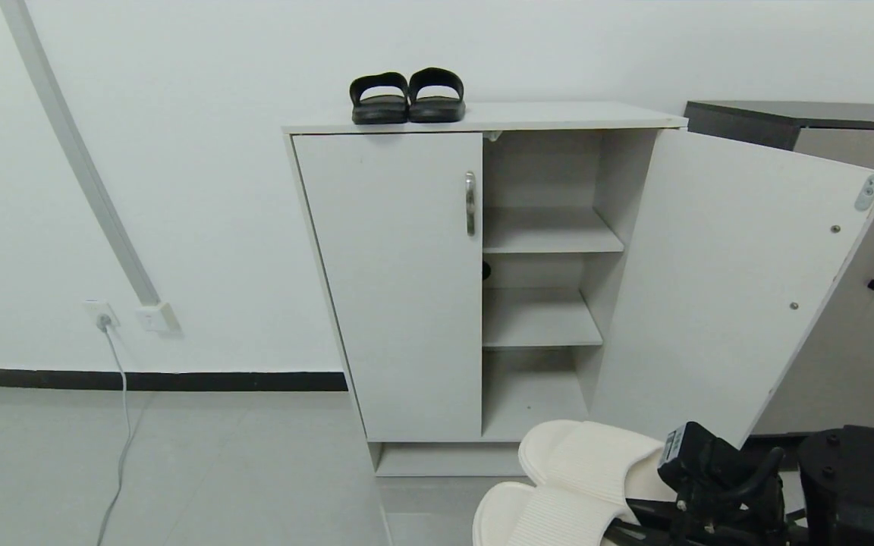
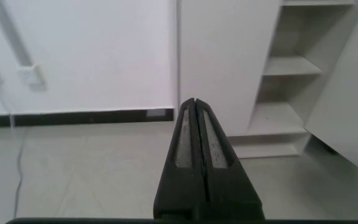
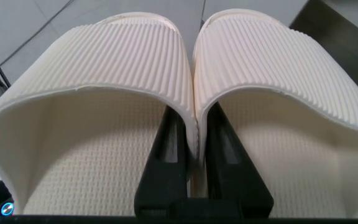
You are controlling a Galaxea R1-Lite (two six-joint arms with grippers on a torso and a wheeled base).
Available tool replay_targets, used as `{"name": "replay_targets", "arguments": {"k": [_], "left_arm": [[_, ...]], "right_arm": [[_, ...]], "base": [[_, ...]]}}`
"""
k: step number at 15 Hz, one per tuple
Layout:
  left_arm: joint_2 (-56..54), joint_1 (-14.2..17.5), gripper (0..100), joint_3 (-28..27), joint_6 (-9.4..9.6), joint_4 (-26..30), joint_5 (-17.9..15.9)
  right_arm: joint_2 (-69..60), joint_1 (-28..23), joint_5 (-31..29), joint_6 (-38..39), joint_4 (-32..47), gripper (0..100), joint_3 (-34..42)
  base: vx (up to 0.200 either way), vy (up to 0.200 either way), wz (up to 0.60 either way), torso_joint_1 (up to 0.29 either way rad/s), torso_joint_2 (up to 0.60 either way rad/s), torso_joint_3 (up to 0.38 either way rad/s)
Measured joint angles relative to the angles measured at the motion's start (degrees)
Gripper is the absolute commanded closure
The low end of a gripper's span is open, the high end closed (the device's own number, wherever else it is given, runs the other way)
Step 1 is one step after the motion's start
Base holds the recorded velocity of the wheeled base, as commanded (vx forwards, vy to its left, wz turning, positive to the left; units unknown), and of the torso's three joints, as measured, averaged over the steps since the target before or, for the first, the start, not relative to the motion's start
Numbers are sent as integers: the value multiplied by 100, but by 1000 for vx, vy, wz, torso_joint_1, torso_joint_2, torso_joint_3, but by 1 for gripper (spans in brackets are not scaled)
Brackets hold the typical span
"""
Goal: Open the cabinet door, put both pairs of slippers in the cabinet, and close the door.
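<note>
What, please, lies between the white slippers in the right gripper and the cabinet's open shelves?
In the head view nothing stands between them: the white slippers, clamped in the right gripper, hang before the open shelves, with only floor below.

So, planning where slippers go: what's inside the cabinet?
Shelves look bare in the open right half, except a small dark shape beside the closed left door, which hides the rest.

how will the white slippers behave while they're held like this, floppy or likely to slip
Probably light: the white slippers look like thick foam. The right gripper pinches only their touching inner edges, so the toes may sag or swing. Textured footbeds should resist slipping.
</note>
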Motion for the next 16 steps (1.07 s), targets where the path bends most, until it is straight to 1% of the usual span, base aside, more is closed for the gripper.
{"name": "replay_targets", "arguments": {"k": [3,4,5,6,9,11,13,14,15,16], "left_arm": [[-28,0,100,56,-5,-7,0],[-32,0,100,59,-11,-7,-2],[-34,-2,100,61,0,-7,-2],[-34,-2,100,61,6,-7,-9],[-37,-7,100,63,9,-7,-15],[-37,-5,100,63,9,-7,-15],[-37,-2,100,63,9,-5,-11],[-34,-2,100,63,9,-5,-6],[-34,-2,100,63,9,-5,-6],[-34,-2,100,63,9,-5,-4]], "right_arm": [[176,2,-11,7,-21,100,-79],[317,-2,-119,60,-78,100,-195],[518,-6,-399,211,-130,100,-368],[735,6,-775,433,-194,100,-567],[1662,138,-2582,1324,-311,100,-1601],[2326,195,-3710,1647,-300,100,-2256],[2935,201,-4693,1825,-328,100,-2814],[3202,182,-4955,1870,-380,100,-3034],[3385,151,-4997,1882,-449,100,-3145],[3519,122,-5008,1885,-475,100,-3205]], "base": [[0,0,0,0,0,0],[0,0,0,0,0,0],[0,0,0,0,0,0],[0,0,0,0,0,0],[0,0,0,0,0,0],[0,0,0,0,0,0],[0,0,0,0,0,0],[0,0,0,0,0,0],[0,0,0,0,0,0],[0,-200,0,2,2,2]]}}
